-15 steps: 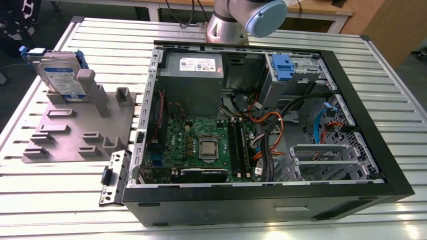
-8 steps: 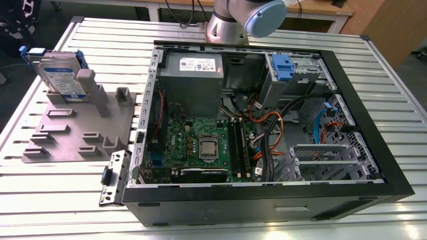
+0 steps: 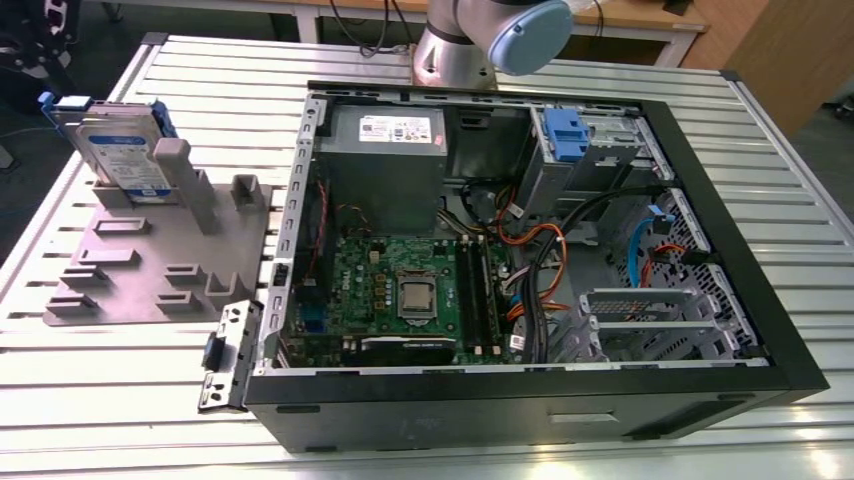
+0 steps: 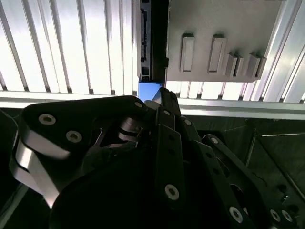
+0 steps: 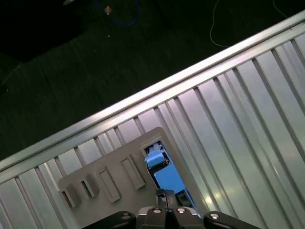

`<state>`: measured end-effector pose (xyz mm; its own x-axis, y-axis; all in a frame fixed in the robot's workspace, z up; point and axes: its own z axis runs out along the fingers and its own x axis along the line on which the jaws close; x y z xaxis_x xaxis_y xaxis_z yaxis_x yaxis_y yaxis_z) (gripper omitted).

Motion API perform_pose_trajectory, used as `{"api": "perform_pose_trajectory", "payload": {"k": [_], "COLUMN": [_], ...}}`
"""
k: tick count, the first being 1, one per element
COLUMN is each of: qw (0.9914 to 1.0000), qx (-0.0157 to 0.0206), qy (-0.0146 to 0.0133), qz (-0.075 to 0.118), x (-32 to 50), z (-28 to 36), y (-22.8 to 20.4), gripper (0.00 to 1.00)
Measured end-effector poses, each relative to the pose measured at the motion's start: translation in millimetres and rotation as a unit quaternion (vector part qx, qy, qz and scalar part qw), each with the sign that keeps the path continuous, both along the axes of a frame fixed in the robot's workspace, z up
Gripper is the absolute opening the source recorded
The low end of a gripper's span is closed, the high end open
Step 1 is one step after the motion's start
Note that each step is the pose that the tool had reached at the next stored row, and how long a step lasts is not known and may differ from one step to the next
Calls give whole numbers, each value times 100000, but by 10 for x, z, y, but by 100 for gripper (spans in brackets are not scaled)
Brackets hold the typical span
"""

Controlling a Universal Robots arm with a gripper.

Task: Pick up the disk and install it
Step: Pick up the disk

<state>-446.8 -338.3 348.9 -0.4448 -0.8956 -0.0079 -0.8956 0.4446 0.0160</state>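
Jaws: shut on nothing. Gripper (image 4: 163,98) over disk (image 3: 120,150), upper left of exterior view; off-centre grip could tip it off plate (image 3: 134,250).

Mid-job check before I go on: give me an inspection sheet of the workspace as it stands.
Surface: slatted metal table, carrying an open computer case and a grey pegged plate.
Job's things: disk stands on edge among the plate's pegs, outside the case.
Clutter: dark bracket lying beside the case.
Hand: hand above the disk's blue rail, apart from it.
Cables: orange, black and blue leads inside the case; a pale lead on the floor.
Surroundings: dark floor; wooden furniture at the exterior view's right.
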Motion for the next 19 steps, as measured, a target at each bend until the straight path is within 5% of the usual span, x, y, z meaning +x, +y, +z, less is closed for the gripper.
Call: {"api": "perform_pose_trajectory", "payload": {"k": [4, 9, 12, 19], "qw": [99935, 99695, 99629, 99623], "qx": [1, -3, 0, 2], "qy": [-1, 9, 0, -7], "qz": [3598, 7799, 8603, 8677], "x": [0, 0, 0, 0], "z": [-10, -22, -24, -24], "y": [0, 0, 0, 0], "gripper": [11, 11, 11, 11]}}
